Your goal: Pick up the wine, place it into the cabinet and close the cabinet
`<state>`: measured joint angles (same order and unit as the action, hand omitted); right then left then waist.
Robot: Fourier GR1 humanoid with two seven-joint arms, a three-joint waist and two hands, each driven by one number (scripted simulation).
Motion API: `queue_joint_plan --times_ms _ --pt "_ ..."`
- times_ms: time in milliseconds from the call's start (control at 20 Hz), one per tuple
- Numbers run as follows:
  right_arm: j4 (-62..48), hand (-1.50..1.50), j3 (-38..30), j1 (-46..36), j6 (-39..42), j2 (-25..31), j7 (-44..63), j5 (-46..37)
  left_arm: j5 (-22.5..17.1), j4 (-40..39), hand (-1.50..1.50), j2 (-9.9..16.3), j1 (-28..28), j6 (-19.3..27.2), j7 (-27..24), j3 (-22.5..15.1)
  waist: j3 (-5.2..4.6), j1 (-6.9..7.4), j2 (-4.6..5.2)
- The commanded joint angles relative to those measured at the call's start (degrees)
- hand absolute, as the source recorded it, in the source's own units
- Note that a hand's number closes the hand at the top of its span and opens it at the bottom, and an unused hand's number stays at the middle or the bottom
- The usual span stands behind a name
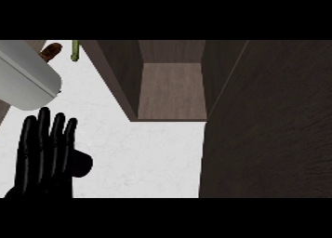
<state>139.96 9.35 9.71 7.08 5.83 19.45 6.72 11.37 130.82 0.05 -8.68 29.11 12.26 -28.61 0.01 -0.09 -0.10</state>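
At the counter's back edge, the cabinet stands open, its shelf bare.
The wine is in the left hand at the near-left edge, right hand unseen. Placing, closing likely remain.

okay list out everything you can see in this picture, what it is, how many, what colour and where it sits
cabinet: one, dark brown wood, upper middle, open, its inside bare
cabinet door: one, dark brown, filling the right side
counter: one, white, speckled, centre and lower middle
brown object: one, top left, partly hidden behind the grey forearm; cannot tell what it is
green object: one, thin, top left at the picture's upper edge; cannot tell what it is
grey forearm: one, light grey, upper left
left robot hand: one, black, lower left, fingers straight and pointing up, holding the dark wine bottle
right robot hand: not in view
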Motion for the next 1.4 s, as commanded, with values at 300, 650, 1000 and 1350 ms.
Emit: queue_joint_plan --times_ms 300,650,1000,1350 --pt "2.1 -1.50 1.1 -5.8 -2.5 -1.3 6.9 -1.3 12.1 7.2 -1.50 0.0 6.7 7.8 15.9 -5.1 0.03 0.07 0.03" --pt "5.3 -1.50 -3.9 -10.6 -4.1 0.8 14.6 1.8 8.7 11.7 -1.50 3.0 2.2 5.2 15.7 -0.1 -0.02 0.23 0.03" --pt "8.4 -1.50 0.2 -7.0 -4.6 -0.6 14.5 -1.3 7.0 12.8 -1.50 5.7 -1.0 5.9 15.3 4.2 -0.02 0.10 -0.05" --pt "7.3 -1.50 -2.7 -7.5 -3.8 0.5 13.6 1.1 0.1 13.4 -1.50 7.8 -5.8 4.9 10.6 10.0 -0.06 0.36 -0.06"
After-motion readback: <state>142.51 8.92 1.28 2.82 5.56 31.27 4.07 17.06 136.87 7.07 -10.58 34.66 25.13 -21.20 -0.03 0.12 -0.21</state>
